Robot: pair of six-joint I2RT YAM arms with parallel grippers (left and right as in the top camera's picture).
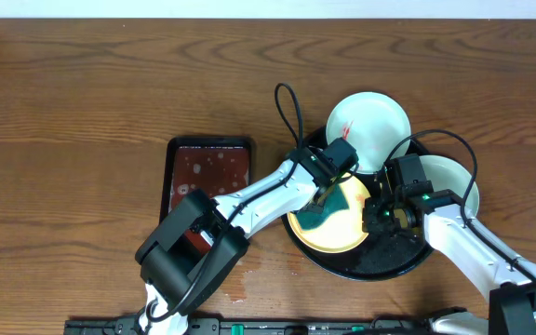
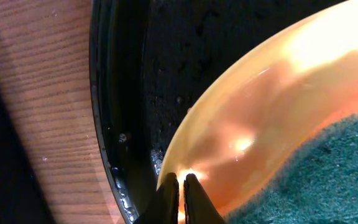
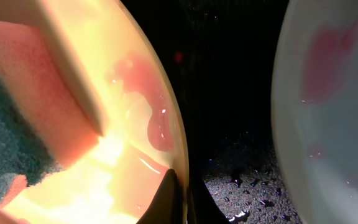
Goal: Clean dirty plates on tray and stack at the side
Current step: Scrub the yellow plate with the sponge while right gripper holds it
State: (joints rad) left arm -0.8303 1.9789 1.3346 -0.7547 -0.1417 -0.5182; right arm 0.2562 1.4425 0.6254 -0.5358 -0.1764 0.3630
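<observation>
Currently the black tray (image 1: 380, 265) sits on the right part of the wooden table (image 1: 82, 112) with all 3 plates still on it. The yellow plate (image 1: 338, 237) lies at its left side and carries a red smear (image 3: 145, 106) and a green sponge (image 1: 319, 217). The right gripper (image 3: 180, 186) is pinched tight on this plate's right rim. The left gripper (image 2: 180, 186) has its fingers drawn together at the plate's left rim, beside the sponge; whether they clamp anything I cannot tell. A white plate (image 1: 370, 121) with a red mark leans over the tray's far rim, and 1 pale plate (image 1: 459, 181) overhangs its right rim. A dark red-brown tray (image 1: 210, 167) lies to the left.
</observation>
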